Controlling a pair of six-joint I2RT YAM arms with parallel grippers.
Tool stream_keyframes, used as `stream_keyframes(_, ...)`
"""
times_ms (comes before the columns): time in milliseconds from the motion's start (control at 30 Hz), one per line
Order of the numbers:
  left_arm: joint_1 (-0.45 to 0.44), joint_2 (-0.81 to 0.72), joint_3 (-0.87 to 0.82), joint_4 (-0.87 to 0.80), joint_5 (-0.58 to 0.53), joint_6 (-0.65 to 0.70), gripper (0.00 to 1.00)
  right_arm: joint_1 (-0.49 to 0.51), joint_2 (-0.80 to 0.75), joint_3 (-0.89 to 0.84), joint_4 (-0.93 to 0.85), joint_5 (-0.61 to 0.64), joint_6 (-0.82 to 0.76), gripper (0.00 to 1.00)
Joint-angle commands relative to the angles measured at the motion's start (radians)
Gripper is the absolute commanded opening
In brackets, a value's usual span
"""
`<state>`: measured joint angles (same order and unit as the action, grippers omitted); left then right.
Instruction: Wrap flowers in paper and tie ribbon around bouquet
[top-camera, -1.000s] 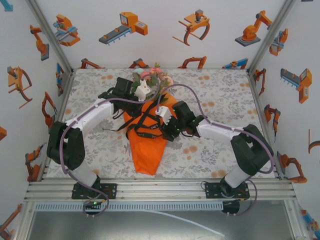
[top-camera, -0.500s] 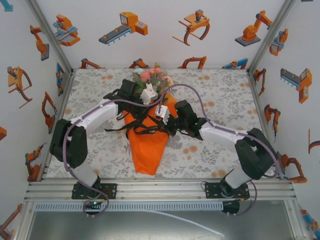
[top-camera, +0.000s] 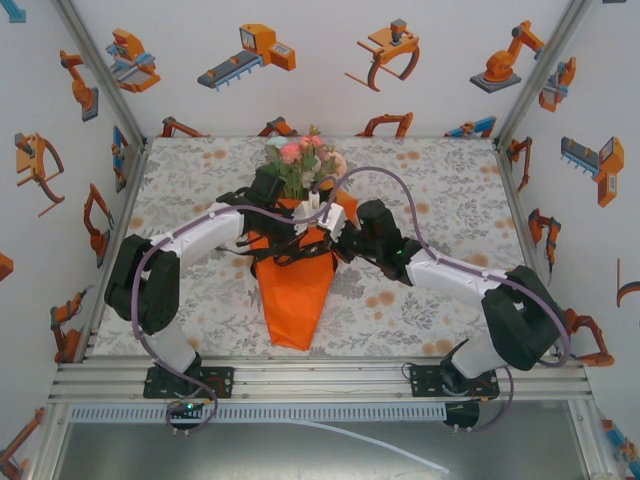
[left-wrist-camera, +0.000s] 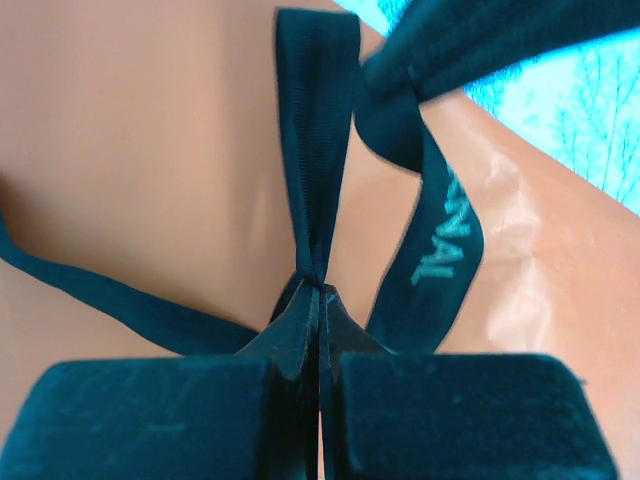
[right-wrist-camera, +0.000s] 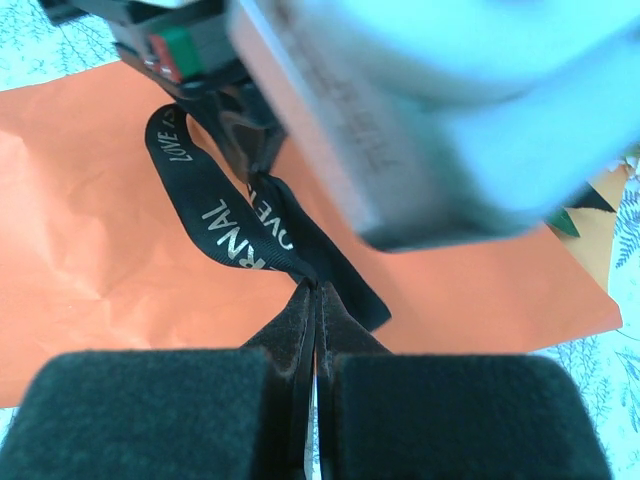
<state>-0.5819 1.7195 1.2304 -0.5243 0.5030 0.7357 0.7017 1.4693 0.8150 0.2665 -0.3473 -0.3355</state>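
Pinching the black ribbon (left-wrist-camera: 316, 150) right at its tips, the left pincer (left-wrist-camera: 320, 292) is pressed tight together. From those tips the ribbon runs straight ahead to a loose end. A loop with pale letters hangs just to the right of the tips, and one more strand trails off to the left.

The right pincer (right-wrist-camera: 317, 287) is pressed together too, and it nips the ribbon at its very tip. Its strand goes ahead and a bit left, toward the left pincer, which is very close in front of it.

Under both pincers lies the orange paper (top-camera: 298, 300), wrapped into a cone. From above, the cone's point is toward the arms' bases. Its wide end is far away, where the pink and green flowers (top-camera: 303, 160) stick out.

The ribbon lies across the cone, not along it. Both pincers sit close together over the wide half.

I think the next move is the right pincer opening. Pulling too hard could crumple the paper or drag it over the flowery tablecloth (top-camera: 440, 190).
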Motion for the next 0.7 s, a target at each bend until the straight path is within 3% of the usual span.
stream_keyframes(0,0.001,-0.019,0.039,-0.14,-0.057,0.114,0.01,-0.004,-0.042,-0.02,0.042,0.048,-0.013,0.0)
stream_keyframes(67,0.003,-0.03,0.049,-0.183,-0.032,0.138,0.01,-0.003,-0.04,-0.025,0.045,0.076,-0.01,0.0)
stream_keyframes(233,0.009,0.004,0.128,-0.336,0.155,0.167,0.0,-0.004,-0.003,-0.021,0.105,0.095,0.047,0.0)
stream_keyframes(367,0.007,0.052,0.144,-0.293,0.151,0.128,0.0,-0.002,0.041,-0.02,0.168,0.029,0.082,0.05)
stream_keyframes(567,0.013,0.046,0.142,-0.283,0.152,0.146,0.0,-0.006,0.076,-0.023,0.181,0.238,0.077,0.27)
stream_keyframes(667,0.017,0.048,0.137,-0.28,0.156,0.146,0.0,-0.016,0.109,-0.027,0.188,0.225,0.059,0.3)
